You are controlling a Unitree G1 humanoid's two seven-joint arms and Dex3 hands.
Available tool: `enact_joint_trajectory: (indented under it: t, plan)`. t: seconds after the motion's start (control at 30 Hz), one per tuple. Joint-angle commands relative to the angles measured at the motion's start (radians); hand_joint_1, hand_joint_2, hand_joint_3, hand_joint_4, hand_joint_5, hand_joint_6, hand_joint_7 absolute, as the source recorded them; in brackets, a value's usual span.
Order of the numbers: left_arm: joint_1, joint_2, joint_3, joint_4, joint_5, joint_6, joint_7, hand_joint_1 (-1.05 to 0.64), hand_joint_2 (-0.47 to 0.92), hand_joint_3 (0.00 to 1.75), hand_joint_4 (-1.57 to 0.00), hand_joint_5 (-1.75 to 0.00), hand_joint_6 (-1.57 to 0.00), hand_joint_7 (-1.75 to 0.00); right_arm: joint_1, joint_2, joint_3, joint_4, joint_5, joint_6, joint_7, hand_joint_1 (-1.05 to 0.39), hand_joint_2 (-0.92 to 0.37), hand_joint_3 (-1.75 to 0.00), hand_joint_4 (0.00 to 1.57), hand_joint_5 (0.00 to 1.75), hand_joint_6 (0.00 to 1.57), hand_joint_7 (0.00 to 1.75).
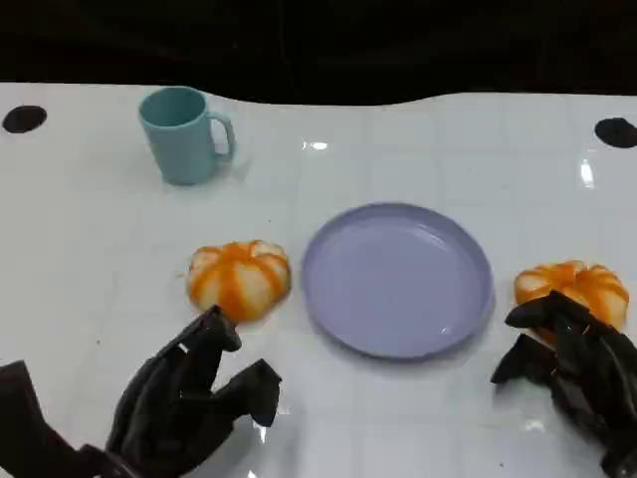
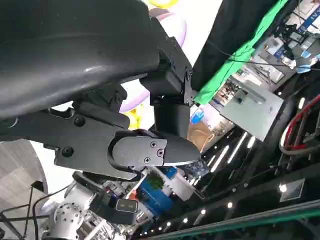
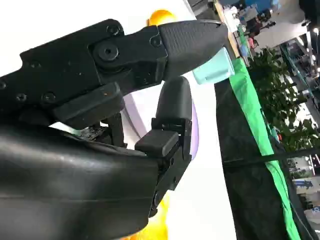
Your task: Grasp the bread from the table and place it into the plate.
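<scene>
Resting on desk (image 1: pixel 90 259): bread (image 1: pixel 240 280) left of plate (image 1: pixel 398 280), just ahead of nearly closed, empty left hand (image 1: pixel 189 398); second bread (image 1: pixel 574 290) close to spread right hand (image 1: pixel 567 358).

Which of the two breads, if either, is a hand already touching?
Neither: the right hand has its fingertips clear of the right bread. The left bread lies just clear of the left hand.

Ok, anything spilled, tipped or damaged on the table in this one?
Nothing stands out. The teal mug stands upright, the lavender plate lies flat and bare, and two orange-striped bread rolls sit intact either side of it.
</scene>
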Motion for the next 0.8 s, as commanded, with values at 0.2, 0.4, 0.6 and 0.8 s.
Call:
enact_joint_trajectory:
  t: [0.2, 0.4, 0.6, 0.8]
  plan:
    - [-0.001, 0.014, 0.012, -0.002, -0.003, 0.015, 0.003, -0.55, 0.92, 0.20, -0.89, -1.75, -0.69, -1.69, 0.012, -0.002, -0.004, -0.002, 0.005, 0.030, -0.020, -0.53, -0.92, -0.24, 0.66, 1.57, 0.62, 1.25]
    - [0.001, 0.017, 0.011, -0.003, 0.003, 0.011, -0.001, -0.56, 0.92, 0.20, -0.88, -1.75, -0.71, -1.64, 0.011, -0.004, 0.000, -0.001, -0.001, 0.026, -0.019, -0.53, -0.92, -0.24, 0.66, 1.56, 0.61, 1.25]
    - [0.002, 0.021, 0.009, -0.001, 0.006, 0.005, -0.013, -0.56, 0.92, 0.21, -0.87, -1.75, -0.70, -1.63, 0.015, -0.006, 0.004, -0.006, -0.006, 0.027, -0.019, -0.54, -0.92, -0.24, 0.67, 1.57, 0.61, 1.24]
    - [0.001, 0.022, 0.008, -0.001, 0.004, 0.010, -0.012, -0.56, 0.92, 0.21, -0.87, -1.75, -0.70, -1.65, 0.016, -0.006, 0.003, -0.008, -0.004, 0.030, -0.018, -0.53, -0.92, -0.24, 0.66, 1.57, 0.60, 1.23]
